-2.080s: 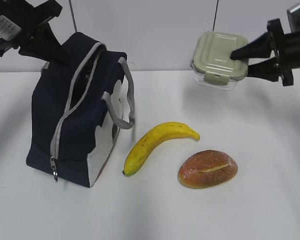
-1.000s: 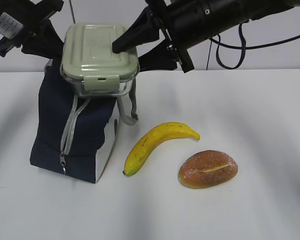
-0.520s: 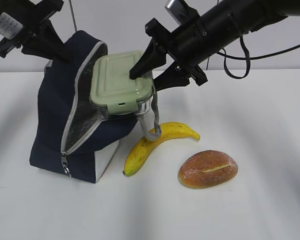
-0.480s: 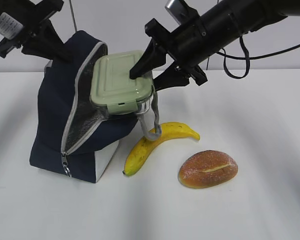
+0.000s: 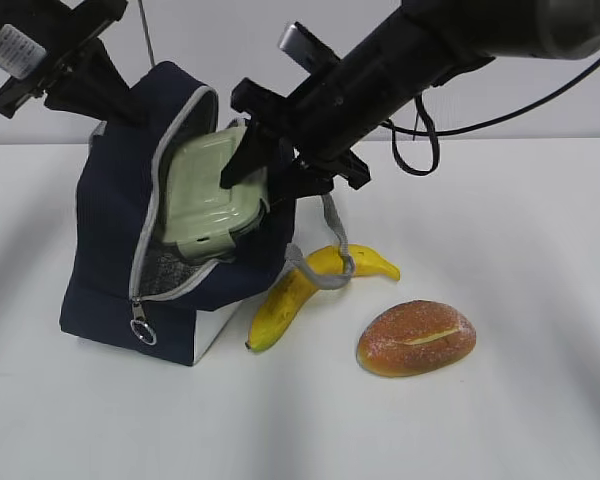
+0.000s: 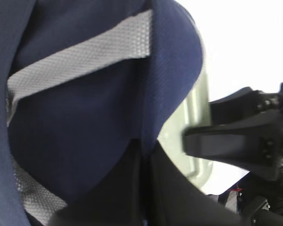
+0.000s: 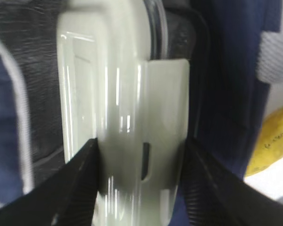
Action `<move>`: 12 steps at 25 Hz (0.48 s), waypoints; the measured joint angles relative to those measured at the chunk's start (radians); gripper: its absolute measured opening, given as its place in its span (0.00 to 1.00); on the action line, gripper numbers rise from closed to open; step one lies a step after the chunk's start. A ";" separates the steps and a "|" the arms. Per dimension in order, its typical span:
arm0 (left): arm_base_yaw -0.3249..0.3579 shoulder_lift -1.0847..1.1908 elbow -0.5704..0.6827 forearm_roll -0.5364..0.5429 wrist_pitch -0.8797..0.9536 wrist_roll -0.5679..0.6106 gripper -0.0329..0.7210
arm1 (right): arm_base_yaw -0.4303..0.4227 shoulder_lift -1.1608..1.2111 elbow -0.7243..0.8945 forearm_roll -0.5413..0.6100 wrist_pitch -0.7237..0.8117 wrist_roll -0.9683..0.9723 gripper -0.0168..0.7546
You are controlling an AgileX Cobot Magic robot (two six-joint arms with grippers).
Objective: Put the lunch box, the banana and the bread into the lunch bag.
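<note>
With my right claw (image 5: 248, 170) gripping the lunch box (image 5: 208, 197) at upper left, I should tilt it deeper into the lunch bag (image 5: 110, 250) before releasing.

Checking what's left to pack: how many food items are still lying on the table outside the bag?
2. The banana lies beside the lunch bag, its middle under a grey handle; the bread sits to its right. The lunch box is already partway into the bag.

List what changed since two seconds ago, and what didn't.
The right end effector carried the lunch box leftward from high on the right, tilted it into the lunch bag opening, still gripping. A bag handle dropped over the banana. Bread and left end effector unchanged.
</note>
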 joint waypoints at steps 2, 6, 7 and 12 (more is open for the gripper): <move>0.000 0.000 0.000 -0.007 0.001 0.001 0.04 | 0.021 0.015 -0.024 -0.029 -0.010 0.029 0.50; 0.000 0.000 0.000 -0.010 0.002 0.001 0.04 | 0.063 0.048 -0.081 -0.078 -0.032 0.094 0.50; 0.000 0.000 0.000 -0.010 0.002 0.001 0.04 | 0.072 0.061 -0.097 -0.091 -0.034 0.108 0.50; 0.000 0.000 0.000 -0.011 0.002 0.001 0.04 | 0.113 0.112 -0.134 -0.114 -0.072 0.134 0.50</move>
